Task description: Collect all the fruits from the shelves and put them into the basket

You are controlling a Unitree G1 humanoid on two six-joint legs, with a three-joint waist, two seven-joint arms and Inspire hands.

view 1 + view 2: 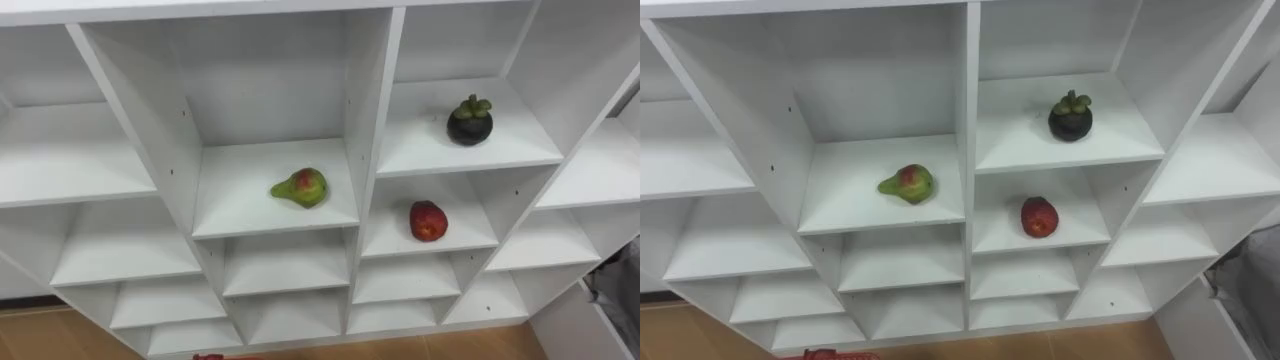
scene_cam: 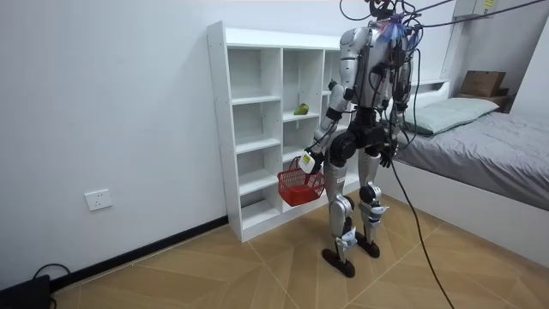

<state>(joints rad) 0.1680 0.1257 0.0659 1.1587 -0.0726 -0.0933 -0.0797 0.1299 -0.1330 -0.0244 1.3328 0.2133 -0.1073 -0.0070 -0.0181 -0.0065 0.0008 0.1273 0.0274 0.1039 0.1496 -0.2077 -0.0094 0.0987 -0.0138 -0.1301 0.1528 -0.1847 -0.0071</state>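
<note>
A white closet (image 1: 372, 120) of open shelves faces me. A green-red pear (image 1: 302, 187) lies on a middle shelf. Right of it, one shelf higher, sits a dark mangosteen (image 1: 469, 121), and a red apple (image 1: 428, 221) rests on the shelf below that. In the room view I stand upright close before the closet (image 2: 257, 129). My left hand (image 2: 310, 163) hangs at my side, shut on the handle of a red basket (image 2: 300, 186); its rim (image 1: 835, 354) peeks in at the bottom of the eye views. My right hand (image 2: 386, 158) hangs low by my hip.
A bed (image 2: 497, 146) with a grey cover stands close on my right, its white frame edge (image 1: 575, 325) showing at the lower right. The other shelves hold nothing. Wooden floor (image 2: 257, 275) lies open behind me.
</note>
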